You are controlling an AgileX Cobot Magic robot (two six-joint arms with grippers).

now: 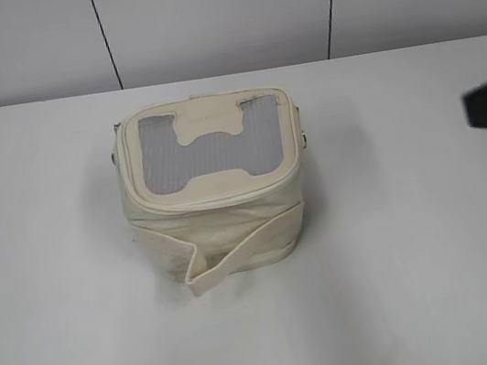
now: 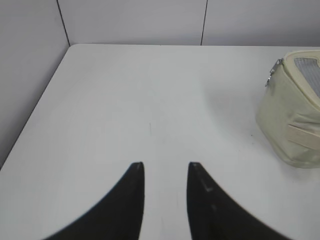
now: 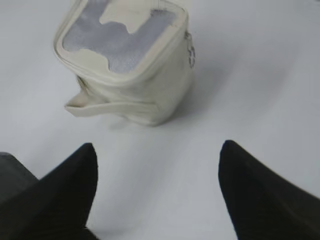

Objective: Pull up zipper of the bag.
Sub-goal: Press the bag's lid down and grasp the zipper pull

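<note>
The bag [image 1: 213,184] stands upright near the middle of the worktop [image 1: 48,297], its mesh lid facing up and its wide strap [image 1: 237,256] folded across the near side. The zipper [image 1: 218,198] runs as a thin track under the lid rim; one small metal pull [image 2: 270,75] hangs at a corner in the left wrist view, and another [image 3: 190,54] shows on the bag's right side in the right wrist view.

Judging by this, the approach step is in hand: nothing touches the bag. The right end effector [image 3: 157,155] hangs near the bag with its fingers wide apart. The left end effector [image 2: 166,172] is well to the bag's left, fingers a narrow gap apart.

The next move likely calls for steadying the bag and pinching a pull.

How far the zipper is closed is hard to tell. In the exterior view the right arm is only a dark blur at the right edge, and the left arm does not show.
</note>
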